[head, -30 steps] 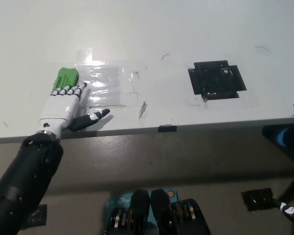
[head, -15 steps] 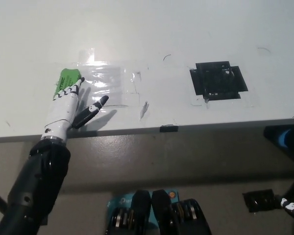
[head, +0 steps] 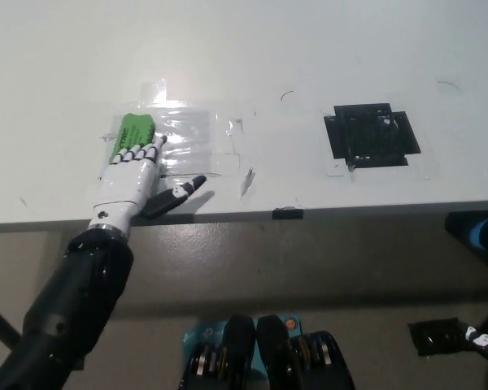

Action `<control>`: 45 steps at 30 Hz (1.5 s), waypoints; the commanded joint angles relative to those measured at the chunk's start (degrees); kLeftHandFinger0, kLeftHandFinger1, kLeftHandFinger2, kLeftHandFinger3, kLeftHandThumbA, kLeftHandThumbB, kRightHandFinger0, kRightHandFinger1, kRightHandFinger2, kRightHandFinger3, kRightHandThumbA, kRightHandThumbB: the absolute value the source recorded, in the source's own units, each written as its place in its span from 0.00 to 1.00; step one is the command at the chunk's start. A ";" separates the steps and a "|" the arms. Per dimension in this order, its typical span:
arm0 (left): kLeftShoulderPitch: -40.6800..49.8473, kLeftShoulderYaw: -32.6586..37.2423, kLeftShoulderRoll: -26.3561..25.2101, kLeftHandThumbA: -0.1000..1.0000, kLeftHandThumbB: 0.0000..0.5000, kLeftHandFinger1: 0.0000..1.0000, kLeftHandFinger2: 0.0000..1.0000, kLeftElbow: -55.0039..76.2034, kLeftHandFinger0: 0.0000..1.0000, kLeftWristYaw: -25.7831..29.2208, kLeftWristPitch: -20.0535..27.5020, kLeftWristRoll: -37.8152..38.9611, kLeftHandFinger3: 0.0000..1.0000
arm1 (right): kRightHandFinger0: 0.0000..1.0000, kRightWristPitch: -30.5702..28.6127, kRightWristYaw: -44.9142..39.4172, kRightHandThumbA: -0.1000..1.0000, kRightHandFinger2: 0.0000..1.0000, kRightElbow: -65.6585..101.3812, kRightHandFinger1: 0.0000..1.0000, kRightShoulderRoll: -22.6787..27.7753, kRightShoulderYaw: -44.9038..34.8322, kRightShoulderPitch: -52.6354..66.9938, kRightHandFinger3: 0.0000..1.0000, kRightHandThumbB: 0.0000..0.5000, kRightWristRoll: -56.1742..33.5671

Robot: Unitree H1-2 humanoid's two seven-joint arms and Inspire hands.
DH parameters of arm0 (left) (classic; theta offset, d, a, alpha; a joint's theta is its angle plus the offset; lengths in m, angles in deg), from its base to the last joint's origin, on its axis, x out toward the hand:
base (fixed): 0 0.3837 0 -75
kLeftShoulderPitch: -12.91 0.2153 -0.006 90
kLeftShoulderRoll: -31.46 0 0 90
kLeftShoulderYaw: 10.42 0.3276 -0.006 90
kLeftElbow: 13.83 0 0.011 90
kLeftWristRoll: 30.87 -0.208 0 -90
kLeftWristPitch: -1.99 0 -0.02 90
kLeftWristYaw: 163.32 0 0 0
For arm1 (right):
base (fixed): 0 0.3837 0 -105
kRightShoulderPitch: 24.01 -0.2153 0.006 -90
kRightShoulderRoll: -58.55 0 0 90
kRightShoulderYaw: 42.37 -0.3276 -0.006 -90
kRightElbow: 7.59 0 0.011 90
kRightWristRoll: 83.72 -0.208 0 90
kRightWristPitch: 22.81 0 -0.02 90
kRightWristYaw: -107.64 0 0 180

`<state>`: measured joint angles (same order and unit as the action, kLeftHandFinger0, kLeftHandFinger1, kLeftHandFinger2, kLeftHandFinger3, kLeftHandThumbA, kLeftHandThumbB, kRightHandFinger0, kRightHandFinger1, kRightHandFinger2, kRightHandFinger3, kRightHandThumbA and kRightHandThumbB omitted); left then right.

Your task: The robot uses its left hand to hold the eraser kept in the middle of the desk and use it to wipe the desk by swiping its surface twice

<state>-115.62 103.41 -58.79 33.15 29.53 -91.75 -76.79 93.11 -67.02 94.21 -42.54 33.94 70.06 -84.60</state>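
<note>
Since half a second ago, left robot hand [head: 132,177] flattened fingers over green eraser [head: 133,130] | state: fingers extended on top, not curled around | eraser: surface [head: 252,49], near edge, left of clear tape patch [head: 187,142] | advice: press down evenly, keep contact when swiping.

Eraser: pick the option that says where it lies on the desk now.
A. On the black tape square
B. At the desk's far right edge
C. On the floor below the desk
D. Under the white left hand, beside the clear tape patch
D. The green eraser lies under the fingers of the left hand, at the left end of the clear tape patch, well left of the black tape square.
</note>
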 commanded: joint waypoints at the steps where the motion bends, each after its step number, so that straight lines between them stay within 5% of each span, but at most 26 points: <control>1: 5.21 9.35 6.95 1.00 0.94 1.00 1.00 -11.04 1.00 -13.34 -6.04 -3.84 1.00 | 1.00 -1.08 0.62 1.00 1.00 1.46 1.00 0.67 0.49 -2.33 1.00 0.01 0.89; 17: -2.13 13.61 19.44 1.00 1.00 1.00 1.00 -20.55 1.00 -13.59 -5.30 -4.16 1.00 | 1.00 -0.10 1.74 1.00 1.00 1.96 1.00 -0.86 2.07 -5.03 1.00 0.00 2.23; 22: -2.37 13.83 23.35 1.00 0.92 1.00 1.00 -21.77 1.00 -11.68 -3.42 -3.67 1.00 | 1.00 -0.09 2.97 1.00 1.00 1.61 1.00 -1.86 1.76 -5.51 1.00 0.00 2.56; 35: -4.90 19.28 33.69 1.00 0.94 1.00 1.00 -29.00 1.00 -11.74 -1.21 -7.58 1.00 | 1.00 -2.85 5.81 1.00 1.00 -0.34 1.00 -3.16 -0.43 -7.36 1.00 0.00 2.40; 45: -6.35 19.88 32.59 1.00 0.91 1.00 1.00 -30.16 1.00 -11.68 -1.16 -8.18 1.00 | 1.00 -4.92 6.68 1.00 1.00 -1.57 1.00 -3.11 -1.19 -7.08 1.00 0.00 2.62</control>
<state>-129.27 120.83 -29.22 11.02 32.37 -97.70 -87.85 92.94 -62.87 91.95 -45.38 34.11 64.58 -82.42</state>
